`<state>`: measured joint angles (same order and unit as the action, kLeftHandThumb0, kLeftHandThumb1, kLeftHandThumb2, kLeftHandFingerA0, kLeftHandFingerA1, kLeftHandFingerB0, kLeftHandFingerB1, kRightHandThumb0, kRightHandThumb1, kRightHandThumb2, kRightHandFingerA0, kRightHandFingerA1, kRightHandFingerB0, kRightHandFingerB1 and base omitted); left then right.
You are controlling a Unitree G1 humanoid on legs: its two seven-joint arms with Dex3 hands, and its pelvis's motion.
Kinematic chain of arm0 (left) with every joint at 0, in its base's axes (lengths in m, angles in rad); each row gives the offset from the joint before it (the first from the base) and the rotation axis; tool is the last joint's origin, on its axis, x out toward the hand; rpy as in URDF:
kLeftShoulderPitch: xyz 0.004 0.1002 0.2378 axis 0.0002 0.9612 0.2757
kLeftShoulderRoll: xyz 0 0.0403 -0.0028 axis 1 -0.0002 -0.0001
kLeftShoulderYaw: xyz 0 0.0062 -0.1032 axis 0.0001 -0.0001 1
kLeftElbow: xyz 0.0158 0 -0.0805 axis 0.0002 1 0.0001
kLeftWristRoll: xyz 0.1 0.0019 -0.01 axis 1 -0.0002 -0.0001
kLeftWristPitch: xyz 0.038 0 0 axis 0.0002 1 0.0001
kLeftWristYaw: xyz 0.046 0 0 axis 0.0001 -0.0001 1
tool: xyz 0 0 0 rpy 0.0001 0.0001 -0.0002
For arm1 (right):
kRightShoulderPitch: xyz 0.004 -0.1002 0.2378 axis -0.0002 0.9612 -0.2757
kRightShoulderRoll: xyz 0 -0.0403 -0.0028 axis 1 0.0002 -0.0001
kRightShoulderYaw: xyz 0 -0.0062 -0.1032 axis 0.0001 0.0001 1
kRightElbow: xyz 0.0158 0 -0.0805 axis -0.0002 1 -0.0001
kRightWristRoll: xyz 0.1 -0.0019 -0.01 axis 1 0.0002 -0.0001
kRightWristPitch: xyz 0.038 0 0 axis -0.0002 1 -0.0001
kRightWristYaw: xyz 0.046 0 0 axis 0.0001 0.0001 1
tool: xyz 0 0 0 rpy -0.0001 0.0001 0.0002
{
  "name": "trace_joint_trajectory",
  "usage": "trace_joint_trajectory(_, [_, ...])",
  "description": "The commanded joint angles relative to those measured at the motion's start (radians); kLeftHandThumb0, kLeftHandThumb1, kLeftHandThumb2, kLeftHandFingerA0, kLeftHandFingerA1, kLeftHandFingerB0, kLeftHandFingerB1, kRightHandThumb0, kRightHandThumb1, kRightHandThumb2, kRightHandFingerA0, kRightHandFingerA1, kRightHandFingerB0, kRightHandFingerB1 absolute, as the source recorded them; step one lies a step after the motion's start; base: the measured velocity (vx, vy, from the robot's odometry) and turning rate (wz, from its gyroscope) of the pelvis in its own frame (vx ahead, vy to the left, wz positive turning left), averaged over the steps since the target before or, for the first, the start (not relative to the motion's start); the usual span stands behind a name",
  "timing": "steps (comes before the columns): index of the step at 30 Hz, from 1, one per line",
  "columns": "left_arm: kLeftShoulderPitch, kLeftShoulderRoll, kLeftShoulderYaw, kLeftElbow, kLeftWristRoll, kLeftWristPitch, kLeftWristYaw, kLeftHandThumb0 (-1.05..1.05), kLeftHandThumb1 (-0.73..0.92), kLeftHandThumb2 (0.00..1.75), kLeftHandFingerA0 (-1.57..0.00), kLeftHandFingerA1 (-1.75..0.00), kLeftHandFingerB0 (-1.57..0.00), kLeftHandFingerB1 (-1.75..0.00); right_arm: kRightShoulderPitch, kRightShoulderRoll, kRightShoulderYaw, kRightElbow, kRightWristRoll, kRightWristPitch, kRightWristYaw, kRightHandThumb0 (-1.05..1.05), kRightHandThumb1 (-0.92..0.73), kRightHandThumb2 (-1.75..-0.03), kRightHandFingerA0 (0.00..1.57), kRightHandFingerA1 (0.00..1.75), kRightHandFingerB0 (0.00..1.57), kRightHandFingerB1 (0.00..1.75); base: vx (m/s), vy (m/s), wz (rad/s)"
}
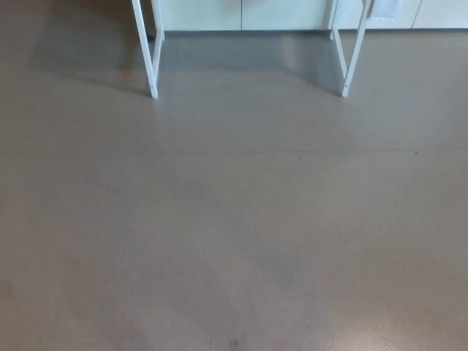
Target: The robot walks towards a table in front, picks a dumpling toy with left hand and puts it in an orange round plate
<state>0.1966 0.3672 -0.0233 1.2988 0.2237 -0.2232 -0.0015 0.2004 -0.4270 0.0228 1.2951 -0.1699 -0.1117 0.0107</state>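
body: no part in view | colours: cannot tell | cables, screws, markings: cannot tell

Grey-brown floor, white table legs, pale cabinet doors.

From my seat I see the floor as a dull grey-brown, plain and unpatterned apart from a few faint darker specks low in the head view. It turns a cooler bluish grey in the shaded patch between the legs, and lighter toward the lower right corner. The left legs and the right table legs are glossy white. The cabinet doors along the top edge look a pale greenish white, with thin darker seams between them.
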Motion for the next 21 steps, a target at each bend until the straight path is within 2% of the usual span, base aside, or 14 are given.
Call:
trace_joint_trajectory(1, [0.008, 0.02, -0.003, 0.013, 0.006, -0.059, 0.02, -0.37, 0.63, 0.59, -0.75, -0.67, -0.33, -0.32, 0.002, -0.013, 0.007, 0.015, -0.02, -0.035, -0.031, -0.38, -0.66, -0.6, 0.81, 0.46, 0.47, 0.35, -0.02, 0.018, 0.23])
trace_joint_trajectory(5, [0.022, 0.022, -0.018, 0.019, 0.02, -0.07, 0.027, -0.38, 0.64, 0.59, -0.74, -0.66, -0.35, -0.32, 0.02, -0.015, 0.038, 0.015, -0.049, -0.058, -0.067, -0.38, -0.67, -0.6, 0.8, 0.46, 0.46, 0.35, -0.01, 0.008, 0.04])
trace_joint_trajectory(6, [0.026, 0.022, -0.021, 0.018, 0.022, -0.075, 0.033, -0.37, 0.63, 0.59, -0.85, -0.79, -0.37, -0.32, 0.024, -0.015, 0.036, 0.017, -0.046, -0.064, -0.067, -0.37, -0.67, -0.6, 0.8, 0.46, 0.45, 0.35, 0.02, 0.079, -0.08])
trace_joint_trajectory(9, [0.031, 0.022, -0.019, 0.018, 0.017, -0.083, 0.041, -0.37, 0.63, 0.59, -0.85, -0.78, -0.37, -0.32, 0.028, -0.013, 0.037, 0.013, -0.042, -0.081, -0.072, -0.37, -0.67, -0.6, 0.81, 0.47, 0.45, 0.35, 0.08, 0.165, -0.07])
trace_joint_trajectory(11, [0.034, 0.024, -0.009, 0.015, 0.005, -0.084, 0.03, -0.36, 0.64, 0.59, -0.75, -0.69, -0.36, -0.33, 0.024, -0.009, 0.042, 0.018, -0.047, -0.084, -0.073, -0.36, -0.68, -0.6, 0.82, 0.47, 0.46, 0.35, 0.15, 0.263, -0.29])
trace_joint_trajectory(14, [0.04, 0.018, 0.001, 0.014, -0.006, -0.089, 0.019, -0.35, 0.63, 0.59, -0.75, -0.7, -0.36, -0.32, 0.019, -0.01, 0.048, 0.02, -0.051, -0.082, -0.07, -0.37, -0.68, -0.6, 0.85, 0.47, 0.45, 0.34, 0.07, 0.436, -0.19])
trace_joint_trajectory(17, [0.036, 0.021, -0.026, 0.016, 0.027, -0.101, 0.053, -0.36, 0.63, 0.59, -0.73, -0.68, -0.37, -0.33, 0.015, -0.011, 0.047, 0.015, -0.048, -0.086, -0.064, -0.37, -0.68, -0.6, 0.82, 0.47, 0.45, 0.34, 0.19, 0.166, 0.01])
trace_joint_trajectory(18, [0.024, 0.019, -0.013, 0.016, 0.012, -0.097, 0.045, -0.34, 0.64, 0.59, -0.8, -0.79, -0.37, -0.33, 0.003, -0.008, 0.05, 0.016, -0.051, -0.082, -0.069, -0.37, -0.67, -0.6, 0.81, 0.47, 0.45, 0.35, 0.22, 0.065, 0.06])
trace_joint_trajectory(21, [-0.034, 0.01, 0.006, 0.008, -0.006, -0.105, 0.067, -0.31, 0.63, 0.59, -0.8, -0.83, -0.39, -0.33, -0.057, 0.0, 0.047, 0.022, -0.053, -0.08, -0.088, -0.38, -0.68, -0.6, 0.84, 0.47, 0.45, 0.35, 0.19, -0.019, 0.07])
